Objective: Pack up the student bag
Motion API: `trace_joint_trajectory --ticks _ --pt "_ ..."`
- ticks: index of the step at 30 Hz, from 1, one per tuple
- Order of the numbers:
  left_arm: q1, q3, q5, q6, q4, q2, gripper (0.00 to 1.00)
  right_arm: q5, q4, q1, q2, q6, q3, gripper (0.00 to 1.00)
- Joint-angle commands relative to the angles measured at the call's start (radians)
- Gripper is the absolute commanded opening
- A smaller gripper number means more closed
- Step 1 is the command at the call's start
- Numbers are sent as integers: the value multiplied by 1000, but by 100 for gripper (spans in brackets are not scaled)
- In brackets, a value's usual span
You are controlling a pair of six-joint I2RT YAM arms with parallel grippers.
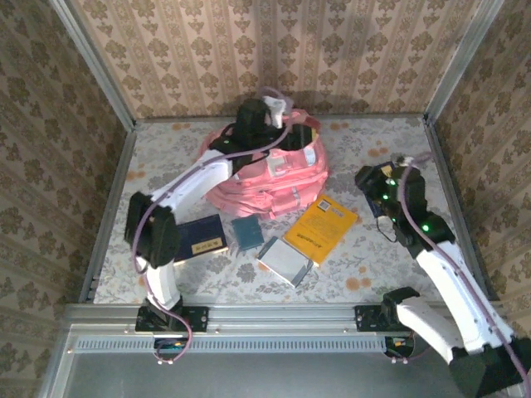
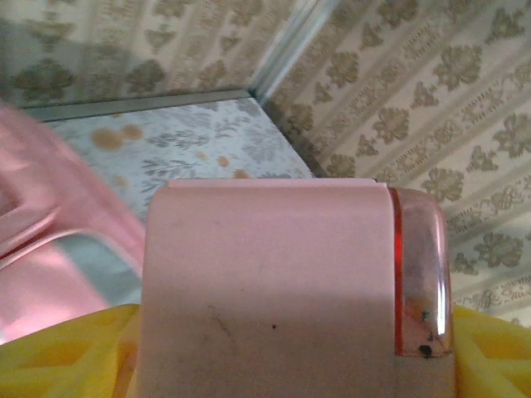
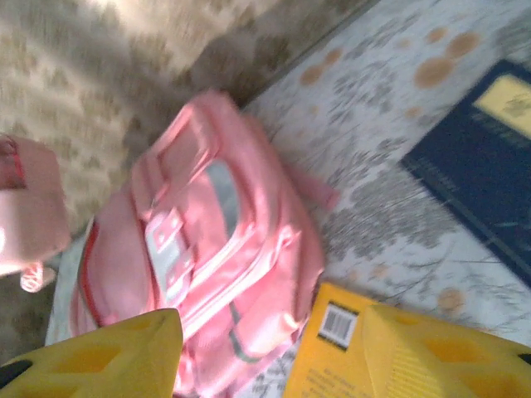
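Hanging over the student bag (image 1: 265, 189), the left jaws clamp a pink case (image 2: 265, 282), seemingly to drop it inside; the right jaws gape empty nearby.

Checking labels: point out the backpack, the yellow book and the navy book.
backpack (image 1: 282, 186), top view, front pocket.
yellow book (image 1: 322, 228), top view, middle of cover.
navy book (image 1: 202, 237), top view, middle of cover.
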Motion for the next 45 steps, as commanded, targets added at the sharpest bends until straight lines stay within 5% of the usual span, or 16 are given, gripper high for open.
trace_joint_trajectory --ticks 1,8,12,19,36,45 --pt "105 -130 -9 -93 -59 -187 41 -53 31 95 163 -110 119 62" --pt "443 -380 23 -211 -184 -467 42 -294 56 234 540 -156 364 57" --pt "559 -460 35 -199 -236 -555 42 -374 9 304 745 -190 570 53" --pt "568 -501 -322 -197 -408 -677 43 -538 -197 330 1126 -175 1029 48" --pt "568 -597 -341 -198 -322 -714 45 -531 -637 336 1824 -158 2059 46" --pt "566 -602 -301 -204 -299 -673 44 -656 -558 343 1918 -112 2135 32"
